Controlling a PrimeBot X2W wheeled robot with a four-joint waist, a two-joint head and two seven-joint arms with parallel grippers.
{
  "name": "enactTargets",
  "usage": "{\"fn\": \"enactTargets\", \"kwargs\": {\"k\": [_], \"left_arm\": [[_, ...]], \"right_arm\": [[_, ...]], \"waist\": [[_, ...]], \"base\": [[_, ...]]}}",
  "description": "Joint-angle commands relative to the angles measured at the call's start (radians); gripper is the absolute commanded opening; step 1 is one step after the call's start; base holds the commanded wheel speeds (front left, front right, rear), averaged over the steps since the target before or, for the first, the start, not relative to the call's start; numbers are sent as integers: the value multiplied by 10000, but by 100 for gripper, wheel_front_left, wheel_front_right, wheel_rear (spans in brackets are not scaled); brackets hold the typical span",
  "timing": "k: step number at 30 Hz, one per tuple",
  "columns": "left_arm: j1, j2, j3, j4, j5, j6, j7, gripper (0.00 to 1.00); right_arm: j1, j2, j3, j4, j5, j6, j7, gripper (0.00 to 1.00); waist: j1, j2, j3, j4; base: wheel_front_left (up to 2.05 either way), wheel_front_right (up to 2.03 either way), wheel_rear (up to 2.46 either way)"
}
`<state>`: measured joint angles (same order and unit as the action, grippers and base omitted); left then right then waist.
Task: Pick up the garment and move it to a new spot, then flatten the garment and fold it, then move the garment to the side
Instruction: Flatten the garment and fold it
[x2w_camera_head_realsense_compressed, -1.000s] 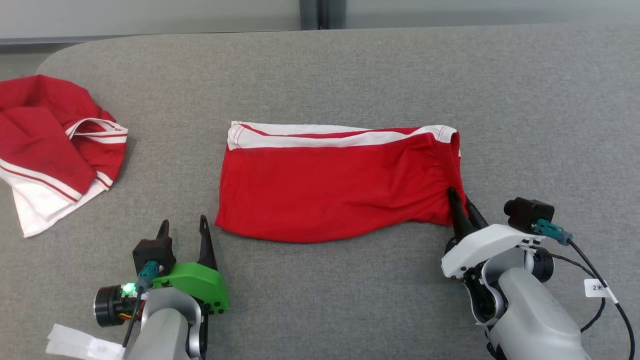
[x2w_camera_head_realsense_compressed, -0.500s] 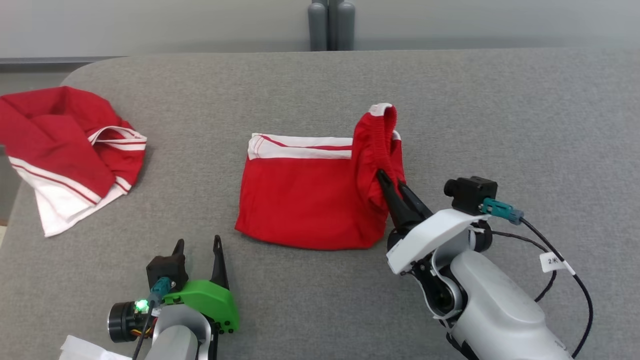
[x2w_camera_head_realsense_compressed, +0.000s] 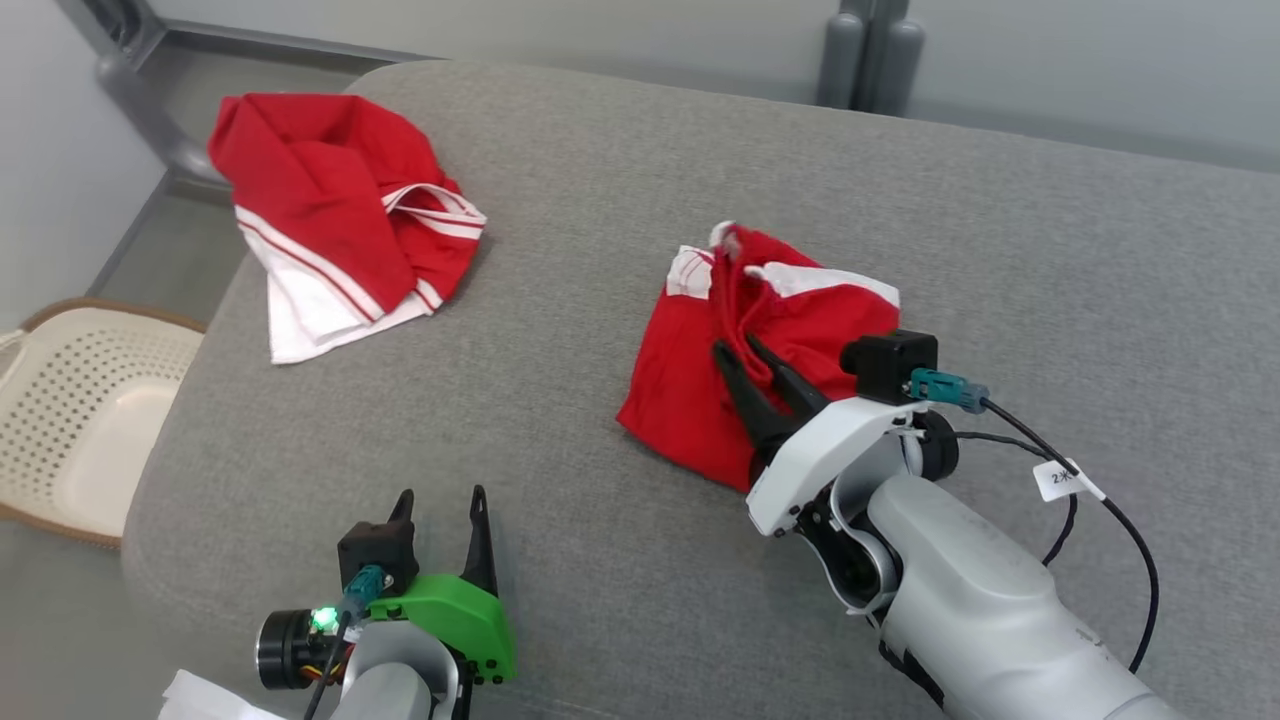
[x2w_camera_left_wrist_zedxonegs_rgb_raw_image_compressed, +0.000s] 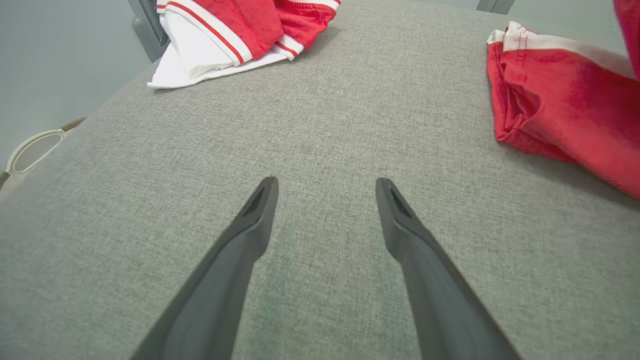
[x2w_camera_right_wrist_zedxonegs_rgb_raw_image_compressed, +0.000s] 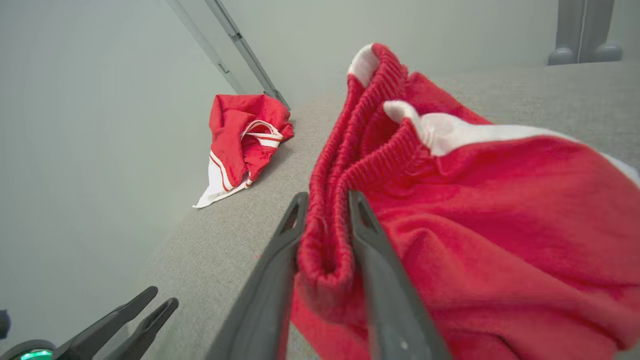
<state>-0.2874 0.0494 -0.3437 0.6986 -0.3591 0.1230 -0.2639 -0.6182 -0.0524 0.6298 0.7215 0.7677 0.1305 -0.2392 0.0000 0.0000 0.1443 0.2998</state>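
Nearest us, our left pincer (x2w_camera_head_realsense_compressed: 441, 497) hangs open, idle over the tabletop (x2w_camera_head_realsense_compressed: 600, 560). Our right pincer (x2w_camera_head_realsense_compressed: 737, 346) has swung the waistband across, doubling the shorts (x2w_camera_head_realsense_compressed: 680, 400) mid-tabletop. Its fingers straddle that band slightly parted, and we cannot tell if they still pinch. The fold looks made; drawing our right pincer back remains.

Grey forearms (x2w_camera_head_realsense_compressed: 980, 600), green left cover (x2w_camera_head_realsense_compressed: 445, 610), white right cover (x2w_camera_head_realsense_compressed: 820, 450), dark tapered claw fingers (x2w_camera_head_realsense_compressed: 478, 540), tagged black cable (x2w_camera_head_realsense_compressed: 1120, 520)
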Motion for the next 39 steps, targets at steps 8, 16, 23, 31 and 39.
{"fn": "enactTargets", "kwargs": {"k": [8,16,23,31,39], "left_arm": [[-108,19,112,-446,121,242,-6,100],[15,28,642,-1159,666,198,-6,100],[350,31,1079,-1481,1199,-46,-6,100],[872,33,1565,-1606,1585,-267,-6,100],[1573,31,1813,-1634,1792,-437,-6,100]], "right_arm": [[-426,-39,-558,72,-349,2,-268,100],[1170,3,-4809,-751,-4296,4,-262,100],[2456,10,-6191,-1566,-5686,4,-263,100],[3483,11,-6181,-2052,-5918,4,-262,100],[4171,6,-5795,-2055,-5648,2,-264,100]], "waist": [[0,0,291,179],[0,0,206,-1074],[0,0,-4,-1923],[0,0,-424,-2416],[0,0,-990,-2574]], "base": [[0,0,0],[0,0,0],[0,0,0],[0,0,0],[0,0,0]]}}
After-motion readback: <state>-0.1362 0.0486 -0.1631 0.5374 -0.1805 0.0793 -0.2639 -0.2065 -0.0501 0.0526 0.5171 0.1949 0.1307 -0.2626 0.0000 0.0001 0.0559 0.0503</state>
